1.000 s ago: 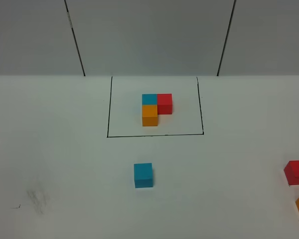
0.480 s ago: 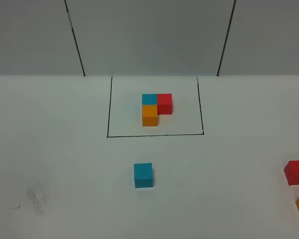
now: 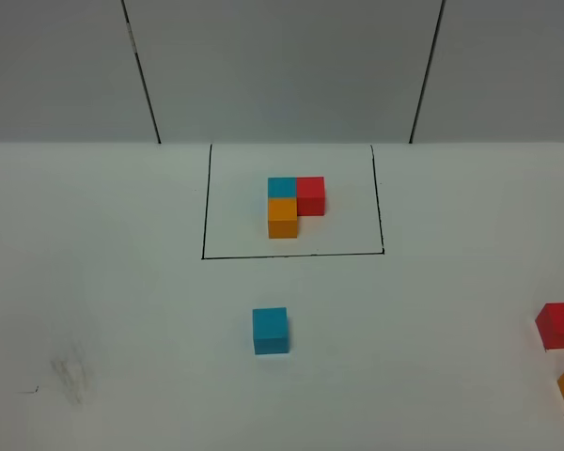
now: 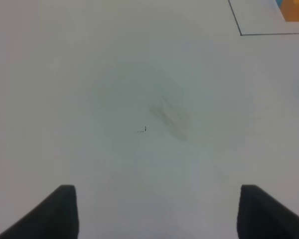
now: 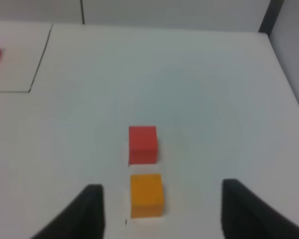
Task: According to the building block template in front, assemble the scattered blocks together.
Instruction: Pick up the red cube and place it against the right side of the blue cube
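Well, starting with the white table (image 3: 103,282), I see it carrying everything. At its 12 o'clock sits the black rectangle (image 3: 291,255), and inside that is the building block template (image 3: 296,202): cyan-blue and red side by side, with orange tucked against the cyan-blue one at its 6 o'clock. Neither arm shows in the high view. On its wrist camera, the left gripper (image 4: 157,191) has its fingers spread wide over bare table, with nothing between them and only a faint smudge (image 4: 169,117) ahead. The right gripper (image 5: 163,189) also stands wide and holds nothing, and its fingers flank the loose orange cube (image 5: 146,195) without touching it. The loose cyan-blue cube (image 3: 270,331) stands alone at 6 o'clock of the rectangle, well apart from the other two. The loose red cube (image 3: 559,325) is out at about 4 o'clock by the high view's right edge. Just beside it, at its 6 o'clock, is the orange one, with a small gap between them. By my reckoning the build has not begun. No two loose cubes touch, so all three still need gathering and squaring into the L.
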{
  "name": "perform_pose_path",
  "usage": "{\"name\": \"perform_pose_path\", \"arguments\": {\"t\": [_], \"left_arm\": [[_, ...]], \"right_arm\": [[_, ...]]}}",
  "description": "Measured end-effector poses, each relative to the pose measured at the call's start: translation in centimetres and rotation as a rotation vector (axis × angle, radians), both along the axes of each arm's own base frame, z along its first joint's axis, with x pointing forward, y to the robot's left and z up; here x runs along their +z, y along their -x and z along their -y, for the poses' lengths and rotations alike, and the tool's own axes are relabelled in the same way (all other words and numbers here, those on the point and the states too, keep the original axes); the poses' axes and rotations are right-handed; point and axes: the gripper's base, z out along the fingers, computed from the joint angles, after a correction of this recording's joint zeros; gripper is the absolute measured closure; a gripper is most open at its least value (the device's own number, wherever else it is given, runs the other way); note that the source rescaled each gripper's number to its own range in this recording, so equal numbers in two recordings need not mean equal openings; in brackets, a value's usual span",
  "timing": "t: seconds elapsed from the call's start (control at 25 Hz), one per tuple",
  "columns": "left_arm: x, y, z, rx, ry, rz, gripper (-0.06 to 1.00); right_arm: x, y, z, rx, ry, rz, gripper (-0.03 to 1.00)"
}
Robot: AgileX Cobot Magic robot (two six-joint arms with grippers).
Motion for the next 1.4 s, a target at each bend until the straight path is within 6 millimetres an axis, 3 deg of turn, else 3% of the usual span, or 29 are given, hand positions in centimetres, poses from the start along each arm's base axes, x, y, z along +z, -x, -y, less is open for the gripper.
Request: {"name": "perform_pose_path", "arguments": {"t": [0.16, 0.24, 0.56, 0.8, 1.0, 1.4], "left_arm": [[0.0, 0.0, 0.0, 0.0, 0.0, 0.0, 0.48], [0.0, 0.0, 0.0, 0.0, 0.0, 0.0, 0.48], [0.0, 0.0, 0.0, 0.0, 0.0, 0.0, 0.48], [0.0, 0.0, 0.0, 0.0, 0.0, 0.0, 0.48], [0.0, 0.0, 0.0, 0.0, 0.0, 0.0, 0.48], [0.0, 0.0, 0.0, 0.0, 0.0, 0.0, 0.48]], "right_arm": [[0.9, -4.0, 0.2, -0.004, -0.008, -0.025, 0.19], [1.0, -6.4, 0.3, -0.013, -0.03, -0.046, 0.11], [0.9, -17.2, 0.8, -0.03, -0.064, -0.221, 0.14], [-2.3, -24.0, 1.2, -0.033, -0.063, -0.402, 0.14], [-6.3, -26.8, 1.3, -0.043, -0.075, -0.544, 0.15], [-12.7, -29.2, 1.5, -0.038, -0.061, -0.704, 0.15]]}}
